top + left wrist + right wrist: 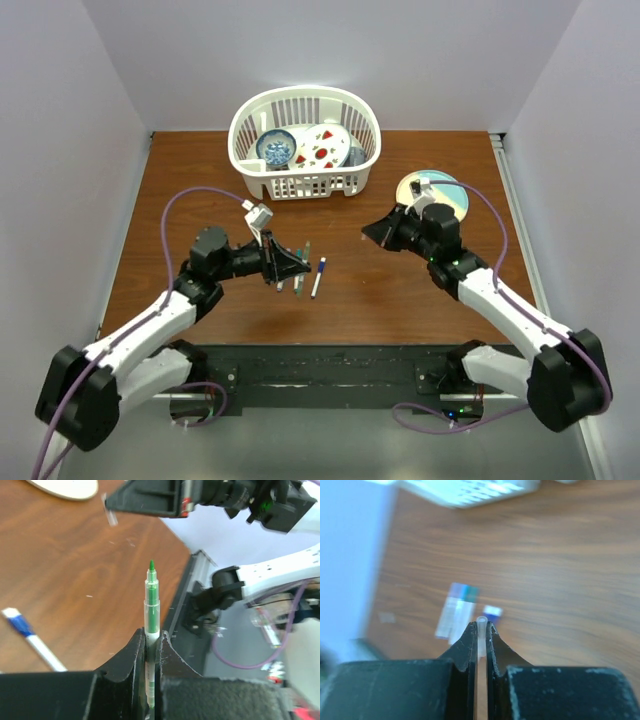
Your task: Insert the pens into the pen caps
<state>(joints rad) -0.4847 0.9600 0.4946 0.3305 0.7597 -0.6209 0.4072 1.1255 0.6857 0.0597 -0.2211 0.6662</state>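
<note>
Left claw [151,639] clamped on green pen [151,597], tip outward. Right claw [481,627] pinches a clear pen cap [481,650]. Blue-capped pen [318,278] lies on worktop [400,300].

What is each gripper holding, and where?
Left gripper clamps the green pen by its rear barrel, tip free. Right gripper pinches a clear cap by its sides, end showing.

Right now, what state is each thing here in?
Left gripper: shut on the green pen.
Green pen: uncapped, gripped by its barrel.
Right gripper: shut on a small clear tube, apparently a cap.
Blue-tipped pen: lying flat on the table.
Basket: upright, holding dishes.
</note>
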